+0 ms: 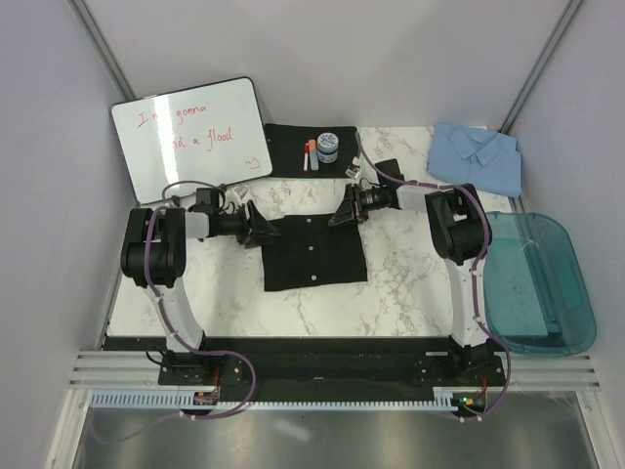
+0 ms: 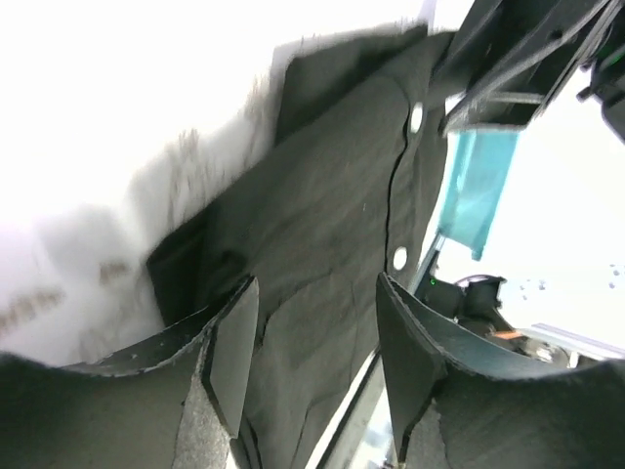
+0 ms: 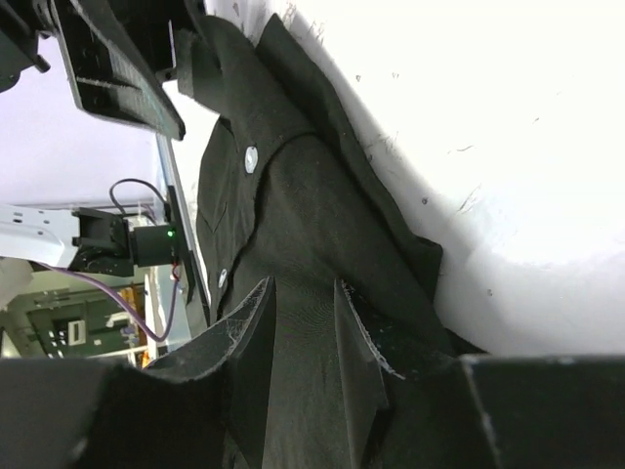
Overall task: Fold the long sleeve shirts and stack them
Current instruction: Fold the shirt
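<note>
1. The black shirt [image 1: 314, 256] lies folded into a rectangle in the middle of the marble surface [image 1: 410, 269], with its white buttons facing up.
2. The left pincer [image 1: 262, 234] sits at the shirt's far left corner. Its fingers [image 2: 234, 362] stand wide apart with black cloth between them, and I cannot tell whether it has a hold.
3. The right pincer [image 1: 340, 217] is at the far right corner. Its fingers [image 3: 256, 371] are drawn in close, pinching a fold of the black shirt.
4. The light blue shirt [image 1: 476, 161] rests folded at the far right, well apart from the black one.
5. A teal tub [image 1: 537, 283] sits to the right, a whiteboard [image 1: 190, 137] far left, and a black mat [image 1: 288, 147] far centre.
</note>
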You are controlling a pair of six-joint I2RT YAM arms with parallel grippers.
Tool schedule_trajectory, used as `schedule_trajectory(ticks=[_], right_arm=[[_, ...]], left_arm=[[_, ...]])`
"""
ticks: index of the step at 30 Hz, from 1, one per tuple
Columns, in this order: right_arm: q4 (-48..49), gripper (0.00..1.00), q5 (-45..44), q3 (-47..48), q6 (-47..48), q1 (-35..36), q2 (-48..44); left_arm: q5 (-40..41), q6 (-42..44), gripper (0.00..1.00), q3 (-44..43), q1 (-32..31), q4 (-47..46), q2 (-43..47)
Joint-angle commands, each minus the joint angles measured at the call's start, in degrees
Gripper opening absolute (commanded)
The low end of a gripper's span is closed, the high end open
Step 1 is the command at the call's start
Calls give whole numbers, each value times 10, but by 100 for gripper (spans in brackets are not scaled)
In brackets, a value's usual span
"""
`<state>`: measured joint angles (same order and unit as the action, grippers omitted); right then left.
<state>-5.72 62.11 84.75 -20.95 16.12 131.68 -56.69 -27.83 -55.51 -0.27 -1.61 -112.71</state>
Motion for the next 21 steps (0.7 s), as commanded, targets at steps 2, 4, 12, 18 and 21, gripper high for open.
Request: schedule_trajectory(ticks=[2,4,12,18,21], right_arm=[[-93,40,-64,49,99,1,-30],[-123,40,-75,74,126,14,-55],[-153,39,-124,79,118,64,-80],[-163,39,-202,81,133,64,-46],[-212,39,-244,126,171,66,-6]], left_arm=[[-44,13,57,49,-9,39,94],[-44,42,57,37,-20,40,151],[9,-1,52,-55,-32,-15,84],[87,-6,51,-61,-22,0,8],[112,14,50,-55,-20,40,-2]])
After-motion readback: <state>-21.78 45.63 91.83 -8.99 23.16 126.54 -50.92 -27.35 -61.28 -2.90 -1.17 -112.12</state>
